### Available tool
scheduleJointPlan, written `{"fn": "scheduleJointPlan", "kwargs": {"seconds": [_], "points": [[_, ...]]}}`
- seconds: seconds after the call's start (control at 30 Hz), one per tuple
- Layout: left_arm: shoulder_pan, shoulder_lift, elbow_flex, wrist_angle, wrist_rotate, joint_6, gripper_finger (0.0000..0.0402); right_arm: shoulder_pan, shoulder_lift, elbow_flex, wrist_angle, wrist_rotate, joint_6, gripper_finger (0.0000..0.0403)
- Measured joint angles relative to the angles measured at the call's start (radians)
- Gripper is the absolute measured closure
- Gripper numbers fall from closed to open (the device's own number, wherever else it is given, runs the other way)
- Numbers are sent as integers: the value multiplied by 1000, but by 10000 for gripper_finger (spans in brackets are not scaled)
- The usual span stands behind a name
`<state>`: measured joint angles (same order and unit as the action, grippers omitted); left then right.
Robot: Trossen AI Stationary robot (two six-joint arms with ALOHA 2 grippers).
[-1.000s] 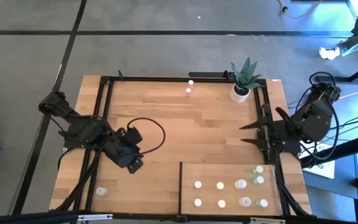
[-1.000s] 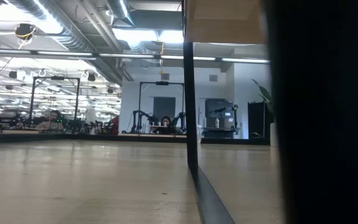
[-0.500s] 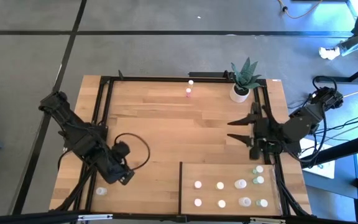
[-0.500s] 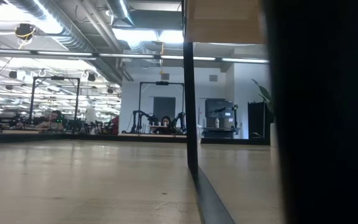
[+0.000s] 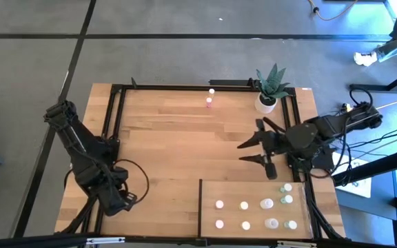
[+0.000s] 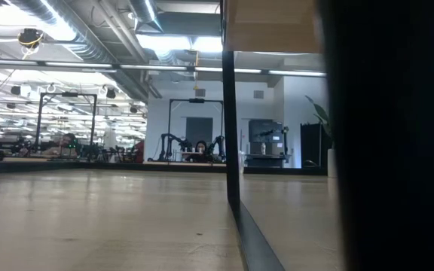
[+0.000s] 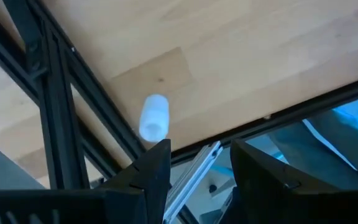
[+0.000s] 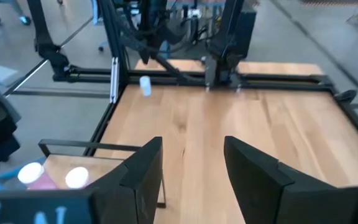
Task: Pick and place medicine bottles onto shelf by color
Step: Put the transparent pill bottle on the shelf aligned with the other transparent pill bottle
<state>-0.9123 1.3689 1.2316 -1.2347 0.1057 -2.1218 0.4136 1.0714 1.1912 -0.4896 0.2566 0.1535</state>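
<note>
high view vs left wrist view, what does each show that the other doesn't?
Only high: the shelf with eight bottles on it, the potted plant, two bottles near the table's far edge, and the right gripper, open over the tabletop. Only left wrist: the left gripper, open and empty, and the lone bottle beside the dark frame, just ahead of it. Both: the plank tabletop and dark frame.

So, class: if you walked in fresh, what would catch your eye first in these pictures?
Probably the two dark arms: the left claw hangs over the table's near left corner above a lone white bottle, while the right claw reaches open and empty toward the table's middle. Next, the medicine bottles lined up on the pale shelf at the near right, and the green plant at the far edge.
</note>
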Motion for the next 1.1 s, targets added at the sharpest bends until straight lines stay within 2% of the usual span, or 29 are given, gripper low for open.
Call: {"fn": "scheduleJointPlan", "kwargs": {"seconds": [0.3,0.93,1.1], "points": [[-74,0,-32,27,-15,-18,242,-101,72,0,-3,-180,-1,228],[-161,0,-32,26,-20,-15,242,-136,176,0,-7,-146,-4,228],[-182,0,-32,30,-76,-15,242,-136,187,0,-7,-145,-5,228]]}}
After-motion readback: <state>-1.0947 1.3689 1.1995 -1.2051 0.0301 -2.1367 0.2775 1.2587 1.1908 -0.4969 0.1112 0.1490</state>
